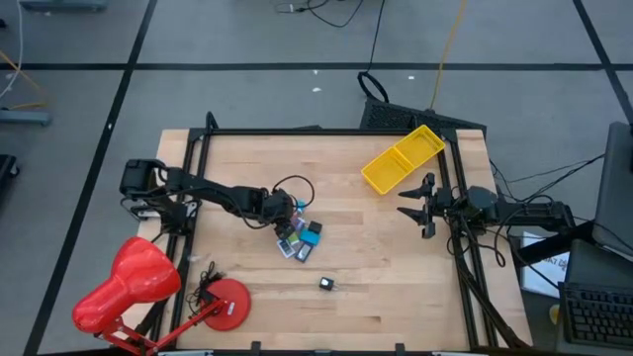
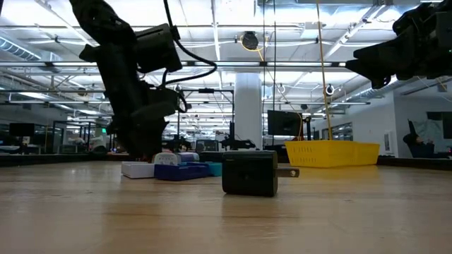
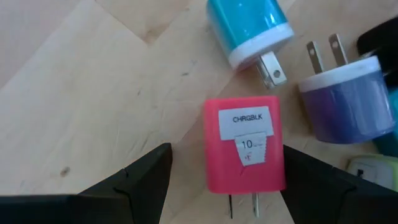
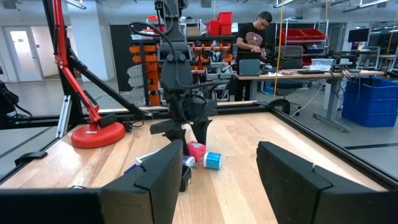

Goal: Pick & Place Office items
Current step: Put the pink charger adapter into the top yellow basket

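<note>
Left tool (image 3: 224, 186) stands released, straddling my pink charger (image 3: 244, 144) lying flat on the counter (image 3: 93, 81) beside the teal one (image 3: 247, 28). Light, rigid, slick plastic, I judge; I'd pinch its flat sides, clear of the prongs.

The left gripper (image 1: 287, 220) reaches low mid-table, fingers spread, while the right gripper (image 1: 413, 205) hangs open near the table's right edge.

6 chargers (image 1: 300, 238), 1 tray (image 1: 403, 158), 1 lamp (image 1: 138, 287)
</note>
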Controlling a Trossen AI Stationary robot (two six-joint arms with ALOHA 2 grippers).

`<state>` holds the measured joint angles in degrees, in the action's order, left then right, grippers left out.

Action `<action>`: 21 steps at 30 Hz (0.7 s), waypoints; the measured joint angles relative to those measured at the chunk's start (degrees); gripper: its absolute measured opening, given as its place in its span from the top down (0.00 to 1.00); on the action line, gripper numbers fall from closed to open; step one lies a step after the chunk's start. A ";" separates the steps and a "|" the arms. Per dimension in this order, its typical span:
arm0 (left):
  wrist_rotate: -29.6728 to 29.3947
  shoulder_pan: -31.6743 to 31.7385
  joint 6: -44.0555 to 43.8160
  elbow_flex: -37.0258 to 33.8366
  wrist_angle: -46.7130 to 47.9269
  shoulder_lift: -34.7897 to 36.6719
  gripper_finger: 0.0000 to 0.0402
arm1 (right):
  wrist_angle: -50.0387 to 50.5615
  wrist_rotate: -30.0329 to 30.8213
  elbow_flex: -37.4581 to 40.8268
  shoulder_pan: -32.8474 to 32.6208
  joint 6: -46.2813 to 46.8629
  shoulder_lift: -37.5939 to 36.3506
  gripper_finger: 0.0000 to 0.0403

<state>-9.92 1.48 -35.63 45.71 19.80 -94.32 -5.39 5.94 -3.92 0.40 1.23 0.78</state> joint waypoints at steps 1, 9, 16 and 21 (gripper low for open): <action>-0.21 -0.03 1.11 0.00 -0.01 0.00 0.32 | 0.04 -0.01 0.00 -0.02 0.00 0.00 0.51; -2.39 0.02 12.31 0.00 -0.92 -0.11 0.42 | 0.00 0.00 -0.02 0.01 0.00 0.00 0.51; -6.73 0.08 23.65 0.00 -2.56 -0.11 0.61 | 0.00 0.00 -0.01 -0.02 0.00 0.00 0.51; -7.76 -0.17 33.04 0.93 -3.46 1.22 0.61 | 0.02 0.00 -0.01 -0.01 0.00 0.00 0.51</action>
<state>-17.68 1.31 -2.59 46.64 16.33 -93.10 -5.38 5.93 -3.94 0.39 1.23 0.78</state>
